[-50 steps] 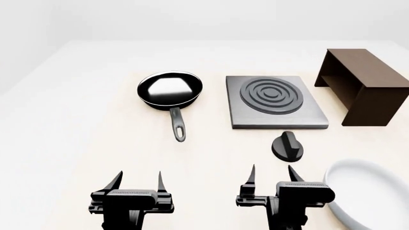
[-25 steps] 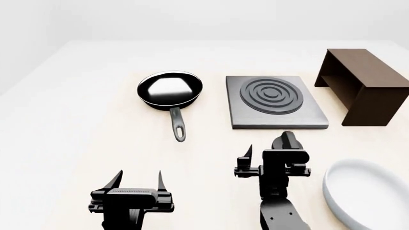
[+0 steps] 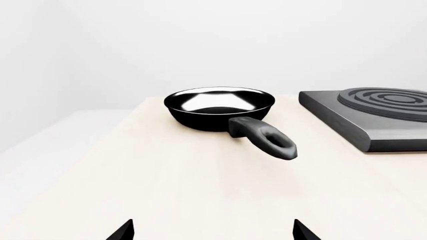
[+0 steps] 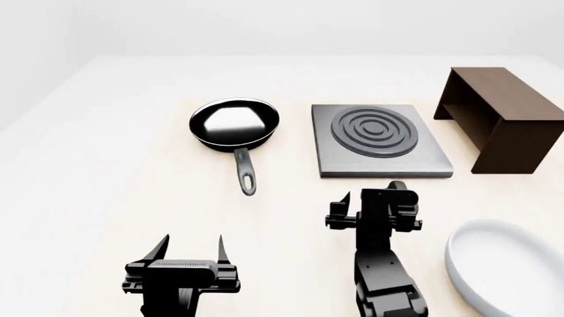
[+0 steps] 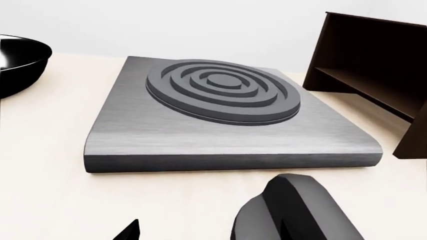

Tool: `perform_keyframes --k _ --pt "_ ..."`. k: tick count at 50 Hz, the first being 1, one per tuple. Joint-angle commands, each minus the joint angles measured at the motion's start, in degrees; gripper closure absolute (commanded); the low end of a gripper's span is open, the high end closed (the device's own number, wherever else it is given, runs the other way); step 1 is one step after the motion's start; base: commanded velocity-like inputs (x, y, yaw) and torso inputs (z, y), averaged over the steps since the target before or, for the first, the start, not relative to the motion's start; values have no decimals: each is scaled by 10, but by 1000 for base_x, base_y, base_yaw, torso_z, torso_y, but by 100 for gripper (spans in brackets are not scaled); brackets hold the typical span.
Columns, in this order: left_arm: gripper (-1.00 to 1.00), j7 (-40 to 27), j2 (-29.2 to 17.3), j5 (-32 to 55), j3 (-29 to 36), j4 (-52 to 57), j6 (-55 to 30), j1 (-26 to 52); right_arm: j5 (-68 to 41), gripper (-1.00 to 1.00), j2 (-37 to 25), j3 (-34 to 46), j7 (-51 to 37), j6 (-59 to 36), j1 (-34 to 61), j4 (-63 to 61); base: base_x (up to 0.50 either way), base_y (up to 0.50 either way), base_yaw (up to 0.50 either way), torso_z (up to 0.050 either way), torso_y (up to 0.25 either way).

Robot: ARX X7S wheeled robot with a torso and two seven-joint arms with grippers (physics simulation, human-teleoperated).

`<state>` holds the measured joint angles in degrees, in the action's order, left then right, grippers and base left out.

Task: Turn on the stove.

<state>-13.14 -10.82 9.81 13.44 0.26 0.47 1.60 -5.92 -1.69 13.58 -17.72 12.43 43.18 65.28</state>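
The stove point(image 4: 381, 140) is a flat grey slab with dark burner rings, at the middle right of the table. It also fills the right wrist view point(image 5: 227, 115). Its black round knob point(image 5: 293, 210) lies on the table just in front of the slab. In the head view only the knob's top point(image 4: 397, 187) shows past my right gripper point(image 4: 374, 198). That gripper point(image 5: 217, 235) is open, with the knob at and beyond its right finger. My left gripper point(image 4: 189, 249) is open and empty near the table's front edge point(image 3: 213, 232).
A black frying pan point(image 4: 234, 125) with its handle toward me sits left of the stove; it shows in both wrist views point(image 3: 219, 105) point(image 5: 20, 65). A brown wooden box point(image 4: 502, 119) stands right of the stove. A white bowl point(image 4: 502, 267) lies at the front right.
My right gripper has moved forward toward the stove and now stands over the knob, hiding most of it. The left arm has not moved.
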Motion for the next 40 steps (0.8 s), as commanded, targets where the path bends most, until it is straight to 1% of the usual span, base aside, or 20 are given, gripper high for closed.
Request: perform_keyframes --k 1,12,40 --pt "-100 -2 -3 3 3 -3 2 2 -7 -100 9 -8 0 36 43 96 0 0 0 0 0" --pt "-100 -6 -5 5 6 -1 1 2 -9 -100 10 -35 8 11 44 97 0 0 0 0 0" --pt "-100 -13 -11 10 13 3 1 2 20 -100 13 -72 12 1 42 97 0 0 0 0 0"
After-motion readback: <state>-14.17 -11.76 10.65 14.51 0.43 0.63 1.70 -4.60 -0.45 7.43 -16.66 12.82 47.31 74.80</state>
